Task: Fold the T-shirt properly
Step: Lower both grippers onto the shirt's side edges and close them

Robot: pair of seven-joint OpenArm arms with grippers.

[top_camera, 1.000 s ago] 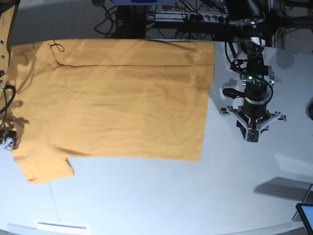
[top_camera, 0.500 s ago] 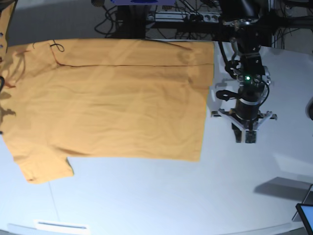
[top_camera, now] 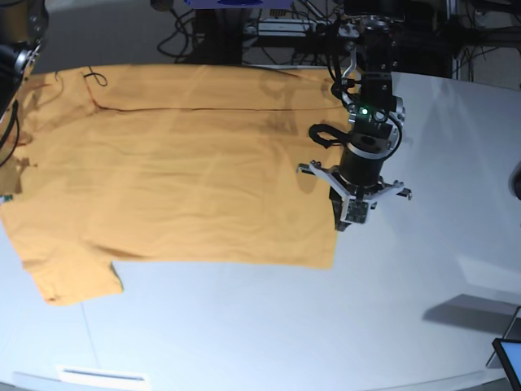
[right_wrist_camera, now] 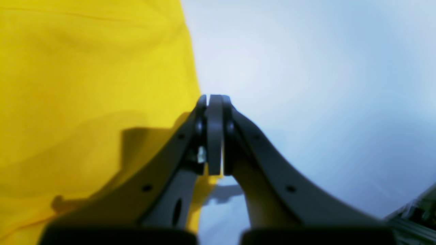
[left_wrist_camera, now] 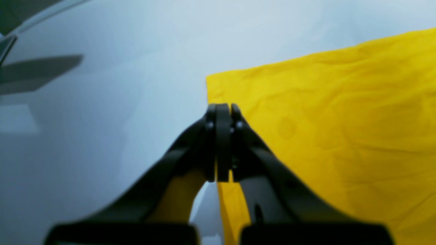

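The orange-yellow T-shirt (top_camera: pixel 179 163) lies spread flat on the table, sleeves toward the left and hem on the right. My left gripper (top_camera: pixel 352 221) hangs over the hem edge near its front corner. In the left wrist view the left gripper (left_wrist_camera: pixel 221 107) is shut, fingertips together over the T-shirt (left_wrist_camera: pixel 340 119) edge, with no cloth visibly pinched. In the right wrist view my right gripper (right_wrist_camera: pixel 212 98) is also shut, right at the border of the T-shirt (right_wrist_camera: pixel 85 68), with bare table to its right. In the base view only part of the right arm shows at the left edge.
The white table (top_camera: pixel 326 326) extends to the front and right of the shirt. A dark screen corner (top_camera: pixel 509 358) sits at the front right. Cables and equipment (top_camera: pixel 309 28) line the back edge. A white strip (top_camera: pixel 102 376) lies near the front left.
The left arm has swung left from the bare table to the shirt's hem edge, and its jaws have closed. The right gripper has also closed and moved higher.
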